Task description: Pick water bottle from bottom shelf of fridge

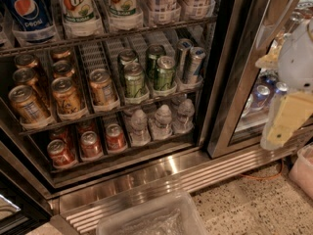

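Three small clear water bottles (pixel 162 122) with white caps stand side by side at the right of the bottom shelf (pixel 128 155) of the open fridge (pixel 226 87). Red cans (pixel 91 144) fill the shelf's left lanes. My gripper (pixel 279 89) hangs at the right edge of the view, outside the fridge in front of the shut glass door, well to the right of the bottles and slightly above them. Its two pale yellow fingers (pixel 289 119) stand apart with nothing between them.
The rack above holds gold cans (pixel 66 94) and green cans (pixel 134 79); large soda bottles (pixel 76 6) stand on top. A steel base grille (pixel 171 180) runs below. A clear plastic bin (pixel 151 219) sits on the speckled floor, a pink container (pixel 304 170) at right.
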